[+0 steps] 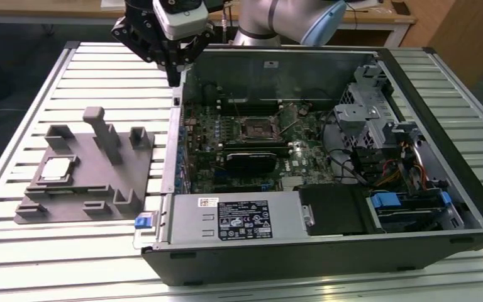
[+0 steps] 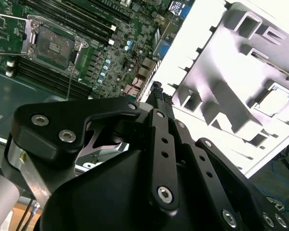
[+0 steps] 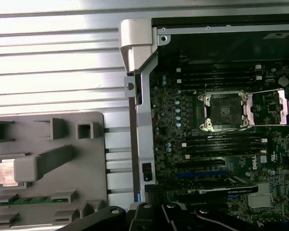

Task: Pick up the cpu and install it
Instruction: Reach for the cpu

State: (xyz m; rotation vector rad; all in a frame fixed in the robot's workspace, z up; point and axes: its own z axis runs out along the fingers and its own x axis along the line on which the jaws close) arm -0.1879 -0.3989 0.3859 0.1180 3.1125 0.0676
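Gripper (image 1: 174, 79): your black metal fingers look pressed together into one narrow point with nothing pinched. It hangs over the case's open rim, at the far corner on the exterior view's left.
Case (image 1: 309, 258): black boxy tower lying on its side with the lid off, so you can see the green motherboard (image 1: 204, 151).
Socket (image 1: 258, 129): dark square in a shiny metal frame, mid-board inside the case.
Tray (image 1: 99, 189): matte grey plastic with blocky posts and pockets, just beside the case on the exterior view's left.
Cpu (image 1: 57, 170): thin flat square with a silvery-white top, lying in a tray pocket outside the case, well apart from your gripper.
Table (image 1: 73, 82): ribbed pale metal slats under the case.
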